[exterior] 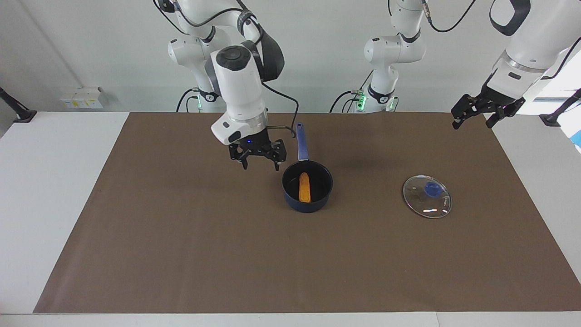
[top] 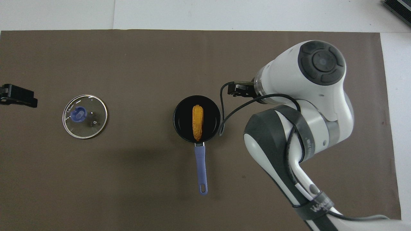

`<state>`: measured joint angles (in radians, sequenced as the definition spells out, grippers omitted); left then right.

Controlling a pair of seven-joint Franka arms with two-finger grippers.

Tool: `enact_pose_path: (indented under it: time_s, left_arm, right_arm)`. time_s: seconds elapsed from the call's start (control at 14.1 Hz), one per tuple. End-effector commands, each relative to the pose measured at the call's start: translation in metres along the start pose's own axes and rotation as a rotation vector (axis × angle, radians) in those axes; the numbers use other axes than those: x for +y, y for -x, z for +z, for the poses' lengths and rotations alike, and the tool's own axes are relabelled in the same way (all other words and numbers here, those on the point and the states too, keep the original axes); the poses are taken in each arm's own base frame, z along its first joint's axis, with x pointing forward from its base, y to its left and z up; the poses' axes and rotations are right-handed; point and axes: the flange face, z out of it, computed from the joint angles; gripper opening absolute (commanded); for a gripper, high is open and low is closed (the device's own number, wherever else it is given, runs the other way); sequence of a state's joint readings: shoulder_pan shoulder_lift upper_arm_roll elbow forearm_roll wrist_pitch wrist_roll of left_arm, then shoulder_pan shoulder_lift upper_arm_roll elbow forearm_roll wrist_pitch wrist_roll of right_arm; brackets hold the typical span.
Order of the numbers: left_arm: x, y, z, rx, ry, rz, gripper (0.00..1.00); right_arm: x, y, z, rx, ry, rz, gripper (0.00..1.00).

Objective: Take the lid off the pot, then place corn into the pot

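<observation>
The dark blue pot (exterior: 307, 186) (top: 183, 126) stands mid-mat, its long blue handle (top: 201, 170) pointing toward the robots. The orange corn (exterior: 304, 187) (top: 197, 122) lies inside it. The glass lid (exterior: 427, 196) (top: 84, 116) with its blue knob lies flat on the mat toward the left arm's end. My right gripper (exterior: 258, 160) hangs open and empty in the air beside the pot, over the mat toward the right arm's end. My left gripper (exterior: 475, 116) is raised over the middle of the mat's edge at the left arm's end, open and empty; in the overhead view only one of its fingertips (top: 19, 96) shows.
A brown mat (exterior: 181, 236) covers most of the white table (exterior: 50, 181). A black cable (top: 231, 110) loops from the right wrist close to the pot's rim. A small pale box (exterior: 84, 97) sits at the table's edge near the right arm's base.
</observation>
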<state>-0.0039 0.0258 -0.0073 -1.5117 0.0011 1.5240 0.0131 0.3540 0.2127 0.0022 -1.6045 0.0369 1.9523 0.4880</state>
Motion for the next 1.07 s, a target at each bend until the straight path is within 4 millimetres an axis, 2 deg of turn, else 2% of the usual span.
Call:
enact_pose_path:
  time_s: [0.0, 0.21, 0.36, 0.64, 0.71, 0.85, 0.99]
  left_arm:
    - [-0.002, 0.005, -0.004, -0.007, -0.008, -0.011, 1.0]
    - [-0.002, 0.005, -0.004, -0.007, -0.008, -0.011, 1.0]
    - [-0.002, 0.005, -0.004, -0.007, -0.008, -0.011, 1.0]
    - [-0.002, 0.005, -0.004, -0.007, -0.008, -0.011, 1.0]
    - [-0.002, 0.005, -0.004, -0.007, -0.008, -0.011, 1.0]
    - [-0.002, 0.005, -0.004, -0.007, -0.008, -0.011, 1.0]
    - [-0.002, 0.005, -0.004, -0.006, -0.008, -0.011, 1.0]
  right_arm:
    - [0.051, -0.005, -0.038, 0.008, 0.026, -0.004, 1.0]
    - [0.11, -0.008, -0.087, -0.005, 0.04, -0.033, 1.0]
    - [0.137, -0.005, -0.112, -0.017, 0.049, -0.04, 1.0]
    - [0.167, 0.005, -0.155, -0.047, 0.06, -0.056, 1.0]
    - [0.172, 0.008, -0.162, -0.041, 0.056, -0.046, 1.0]
    - [0.186, 0.013, -0.161, -0.043, 0.04, -0.008, 1.0]
    - [0.191, 0.013, -0.162, -0.043, 0.047, -0.004, 1.0]
